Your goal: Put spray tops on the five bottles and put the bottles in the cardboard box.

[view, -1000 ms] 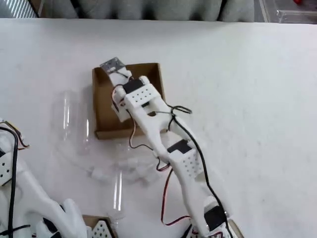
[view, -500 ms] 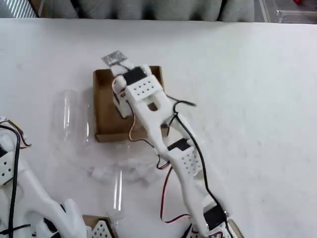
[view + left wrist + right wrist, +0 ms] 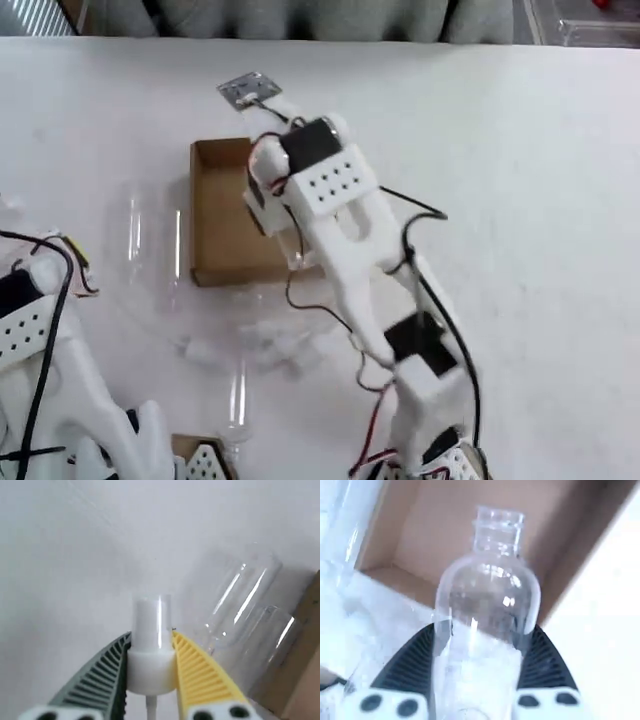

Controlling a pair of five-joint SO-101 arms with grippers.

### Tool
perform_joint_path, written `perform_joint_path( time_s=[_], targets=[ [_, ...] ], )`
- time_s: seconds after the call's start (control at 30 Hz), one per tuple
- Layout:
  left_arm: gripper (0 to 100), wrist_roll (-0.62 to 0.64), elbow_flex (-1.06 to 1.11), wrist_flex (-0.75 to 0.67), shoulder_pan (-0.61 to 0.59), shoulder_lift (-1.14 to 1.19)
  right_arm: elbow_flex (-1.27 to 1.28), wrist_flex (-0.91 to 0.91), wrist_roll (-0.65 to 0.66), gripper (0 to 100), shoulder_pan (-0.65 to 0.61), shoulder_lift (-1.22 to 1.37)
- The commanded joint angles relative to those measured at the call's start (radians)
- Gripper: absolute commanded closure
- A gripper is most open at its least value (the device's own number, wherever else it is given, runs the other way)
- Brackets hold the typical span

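Note:
In the left wrist view my left gripper [image 3: 151, 637] is shut on a white spray top [image 3: 150, 650], held above the white table. Two clear bottles [image 3: 240, 595] lie just beyond it, beside the cardboard box [image 3: 305, 670]. My right gripper [image 3: 484, 630] is shut on a clear bottle [image 3: 487, 590] with a bare threaded neck that points over the open cardboard box [image 3: 445, 535]. From above, the right arm [image 3: 330, 190] hangs over the right side of the box [image 3: 215, 215], and the left arm [image 3: 40, 340] stands at the lower left.
Clear bottles [image 3: 150, 235] lie against the box's left wall. Loose spray tops [image 3: 265, 345] are scattered in front of the box, with another clear bottle [image 3: 237, 385] nearer the arms. A small cardboard piece [image 3: 195, 445] sits at the front edge. Open white table stretches to the right.
The right arm has lifted and swung toward the back right over the box. The left arm has shifted a little.

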Motion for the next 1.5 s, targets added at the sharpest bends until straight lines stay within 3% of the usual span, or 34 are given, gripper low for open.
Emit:
perform_joint_path(
  time_s=[0.0,0.13,0.27,0.4,0.63,0.9,1.27,1.47],
  targets=[
    [98,0.003,0.028,0.000,0.081,-0.007,0.138,0.027,0.006,98.3,0.016,-0.252],
    [98,0.003,0.107,-0.120,0.165,-0.007,0.298,0.025,0.006,98.3,0.071,-0.430],
    [98,0.003,0.164,-0.184,0.194,-0.007,0.468,0.025,0.038,98.3,0.222,-0.582],
    [98,0.002,0.173,-0.193,0.189,-0.007,0.657,0.013,0.210,98.3,0.412,-0.707],
    [98,0.002,0.167,-0.212,0.099,-0.007,1.007,-0.168,0.284,98.3,0.700,-0.881],
    [98,-0.133,0.173,-0.258,0.090,0.001,1.323,-0.421,0.311,98.3,0.714,-0.908],
    [98,-0.132,0.199,-0.368,0.088,0.005,1.508,-0.645,0.318,98.1,0.719,-0.909],
    [98,-0.132,0.176,-0.391,0.088,0.056,1.619,-0.860,0.318,98.1,0.731,-0.909]
  ],
)
